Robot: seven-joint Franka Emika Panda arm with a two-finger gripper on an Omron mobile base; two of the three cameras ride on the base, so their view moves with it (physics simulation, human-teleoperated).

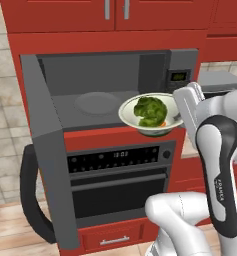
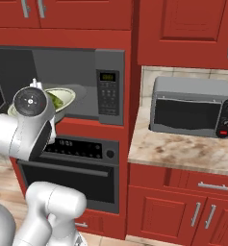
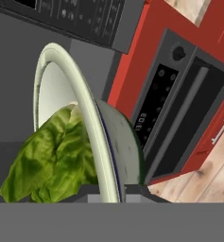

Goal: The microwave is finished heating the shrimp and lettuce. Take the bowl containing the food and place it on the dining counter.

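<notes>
The hand [image 1: 184, 111] is closed on the bowl's [image 1: 151, 114] rim at 3 o'clock, holding it with lettuce [image 1: 150, 111] before the open microwave [image 1: 110, 95].

A black-fronted built-in oven [image 1: 119, 177] with a knob and a clock strip sat in the red cabinetry, its long bar handle [image 1: 119, 180] running across the dark door. Right of it, a smaller grey countertop toaster oven with a red button stood on a beige marble-look worktop [image 2: 183, 153]. Red upper cabinets [image 2: 183, 31] hung overhead, above a pale wood-plank floor [image 1: 10, 227].
</notes>
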